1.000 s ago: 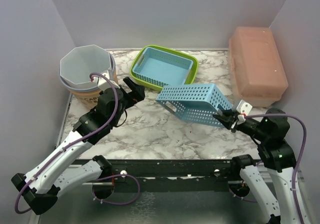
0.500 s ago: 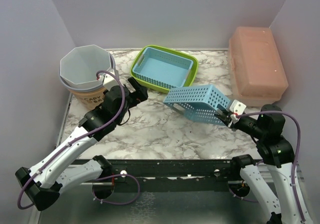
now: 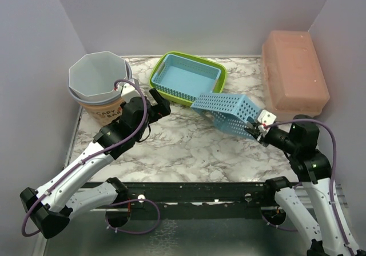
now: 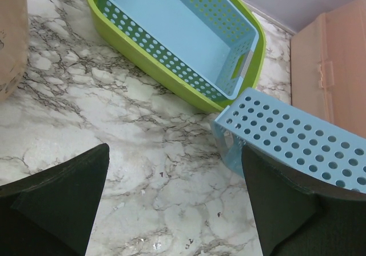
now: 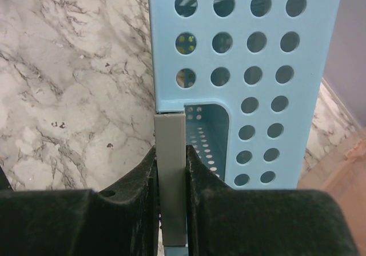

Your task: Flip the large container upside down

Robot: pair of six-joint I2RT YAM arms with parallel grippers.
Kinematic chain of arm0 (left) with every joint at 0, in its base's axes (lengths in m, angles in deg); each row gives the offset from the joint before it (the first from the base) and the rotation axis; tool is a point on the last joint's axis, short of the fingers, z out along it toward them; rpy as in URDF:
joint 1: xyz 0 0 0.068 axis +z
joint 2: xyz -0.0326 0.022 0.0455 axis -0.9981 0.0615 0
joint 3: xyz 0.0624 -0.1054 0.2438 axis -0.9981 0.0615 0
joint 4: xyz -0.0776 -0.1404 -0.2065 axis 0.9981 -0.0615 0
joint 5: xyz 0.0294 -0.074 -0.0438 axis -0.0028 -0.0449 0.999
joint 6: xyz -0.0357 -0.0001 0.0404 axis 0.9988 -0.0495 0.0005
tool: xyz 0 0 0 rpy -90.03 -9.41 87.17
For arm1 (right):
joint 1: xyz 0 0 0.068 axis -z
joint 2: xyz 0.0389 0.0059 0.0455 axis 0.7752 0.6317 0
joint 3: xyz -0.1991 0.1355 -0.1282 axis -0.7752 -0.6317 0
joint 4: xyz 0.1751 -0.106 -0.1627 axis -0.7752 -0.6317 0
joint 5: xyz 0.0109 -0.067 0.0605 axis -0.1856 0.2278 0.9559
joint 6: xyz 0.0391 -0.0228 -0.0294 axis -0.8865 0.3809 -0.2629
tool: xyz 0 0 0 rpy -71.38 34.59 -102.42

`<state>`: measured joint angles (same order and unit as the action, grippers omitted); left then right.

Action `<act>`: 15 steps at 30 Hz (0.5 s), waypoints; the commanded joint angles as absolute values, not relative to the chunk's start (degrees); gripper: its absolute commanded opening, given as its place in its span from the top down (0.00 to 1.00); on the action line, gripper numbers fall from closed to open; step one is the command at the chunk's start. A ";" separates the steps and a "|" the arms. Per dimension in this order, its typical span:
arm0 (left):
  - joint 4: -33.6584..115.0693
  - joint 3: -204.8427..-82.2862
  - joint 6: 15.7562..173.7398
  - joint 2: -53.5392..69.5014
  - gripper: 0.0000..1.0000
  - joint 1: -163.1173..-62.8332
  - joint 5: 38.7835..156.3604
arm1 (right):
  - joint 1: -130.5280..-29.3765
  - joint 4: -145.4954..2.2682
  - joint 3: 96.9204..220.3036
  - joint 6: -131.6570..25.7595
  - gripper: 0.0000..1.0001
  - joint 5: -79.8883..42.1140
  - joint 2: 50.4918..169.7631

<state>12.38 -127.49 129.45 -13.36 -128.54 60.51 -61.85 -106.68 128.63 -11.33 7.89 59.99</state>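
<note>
Free marble (image 3: 183, 147) ctr; trays (image 3: 189, 79) & bucket (image 3: 97, 76) rear

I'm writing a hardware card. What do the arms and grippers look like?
The left arm and right arm have white links, black joints and a purple cable each. The left gripper and right gripper are black, with broad matte fingers.

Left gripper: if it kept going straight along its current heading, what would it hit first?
Probably the green basket's near wall, beyond bare marble tabletop. The tilted blue perforated basket lies just right of that line; depth is unclear.
</note>
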 commanded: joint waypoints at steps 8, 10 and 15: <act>12.67 -127.12 126.61 -12.90 0.01 -128.36 61.94 | -72.93 -107.43 127.01 -10.95 0.99 -3.11 68.15; 12.59 -127.41 125.90 -12.69 0.01 -128.31 61.81 | -79.26 -108.05 127.54 -11.04 0.99 -10.08 70.18; 12.59 -127.93 124.73 -13.73 0.01 -128.09 62.01 | -88.69 -109.64 128.60 -14.51 0.99 -16.65 72.88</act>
